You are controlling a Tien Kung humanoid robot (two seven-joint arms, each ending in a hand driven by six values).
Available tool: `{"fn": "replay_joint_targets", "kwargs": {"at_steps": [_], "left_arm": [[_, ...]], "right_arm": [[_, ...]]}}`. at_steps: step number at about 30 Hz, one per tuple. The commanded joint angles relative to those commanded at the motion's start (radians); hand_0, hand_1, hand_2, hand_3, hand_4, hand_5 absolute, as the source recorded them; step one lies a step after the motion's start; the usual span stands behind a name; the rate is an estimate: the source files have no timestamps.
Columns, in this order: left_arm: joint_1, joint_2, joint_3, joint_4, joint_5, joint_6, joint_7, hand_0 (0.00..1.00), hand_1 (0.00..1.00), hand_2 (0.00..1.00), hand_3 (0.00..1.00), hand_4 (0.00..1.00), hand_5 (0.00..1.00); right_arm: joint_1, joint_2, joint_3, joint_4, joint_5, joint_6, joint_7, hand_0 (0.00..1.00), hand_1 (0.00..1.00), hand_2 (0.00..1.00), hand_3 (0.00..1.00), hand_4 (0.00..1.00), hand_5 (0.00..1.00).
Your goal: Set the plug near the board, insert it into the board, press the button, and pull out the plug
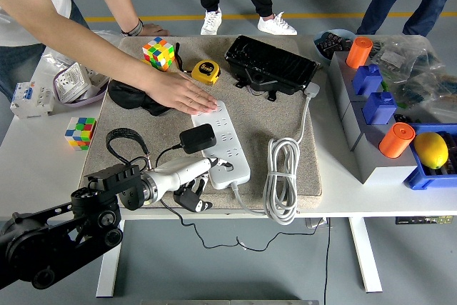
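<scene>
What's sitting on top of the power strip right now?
On the white power strip: a person's hand presses flat on its far end, a black plug sits at its left edge, and the left robot hand touches its near end. Sockets under them are hidden.

- Left arm (57,230) enters from the lower left corner, reaching toward lower centre.
- Left hand (187,180): one pale finger extended, dark fingers curled beneath.
- Person's hand (187,96), upper centre-left, lies flat, palm down.
</scene>
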Motion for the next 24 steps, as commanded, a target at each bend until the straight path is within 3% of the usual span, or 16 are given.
{"fn": "replay_joint_targets", "kwargs": {"at_steps": [14,19,20,24], "left_arm": [[0.004,0.0,-0.004,0.0,-0.006,0.003,-0.011,0.047,0.102,0.205,0.854,0.787,0.002],[0.007,0.0,-0.039,-0.009,-0.018,0.03,-0.063,0.047,0.102,0.205,0.854,0.787,0.002],[0.009,0.002,-0.049,-0.011,-0.032,0.034,-0.074,0.079,0.108,0.257,0.852,0.705,0.002],[0.019,0.003,-0.075,-0.008,-0.101,0.081,-0.151,0.079,0.108,0.257,0.852,0.705,0.002]], "right_arm": [[-0.001,0.001,-0.001,0.0,-0.001,0.0,0.0,0.609,0.609,0.559,0.544,0.727,0.222],[0.0,0.002,0.0,0.001,-0.001,0.0,0.0,0.609,0.609,0.559,0.544,0.727,0.222],[0.0,0.002,0.001,0.001,-0.001,0.0,0.0,0.609,0.61,0.56,0.544,0.728,0.222],[-0.001,0.002,0.0,0.0,0.0,0.001,0.0,0.609,0.61,0.56,0.544,0.728,0.222]]}}
